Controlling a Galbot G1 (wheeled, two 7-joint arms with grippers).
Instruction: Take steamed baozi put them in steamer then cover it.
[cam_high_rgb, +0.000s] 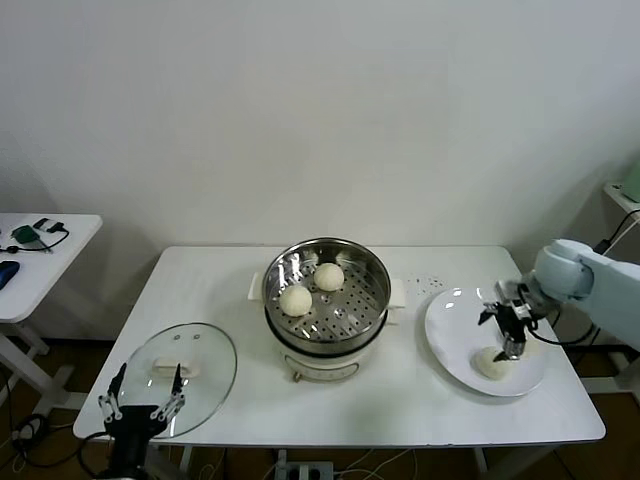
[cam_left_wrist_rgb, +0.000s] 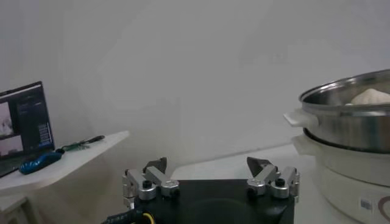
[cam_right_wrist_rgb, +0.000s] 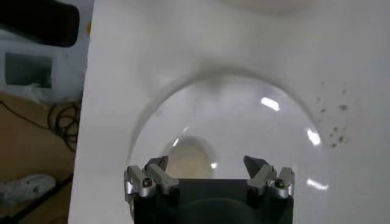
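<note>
The steamer stands at the table's middle with two steamed baozi on its perforated tray. A third baozi lies on the white plate at the right. My right gripper hangs open just above it. In the right wrist view the baozi sits below the open right gripper, nearer one finger and touching neither. The cover lies flat at the front left. My left gripper waits open at its near edge; its wrist view shows the open gripper, empty, and the steamer.
A white side table with small tools stands off to the left; a laptop screen shows there. Dark specks dot the table between the steamer and the plate. A shelf is at the far right.
</note>
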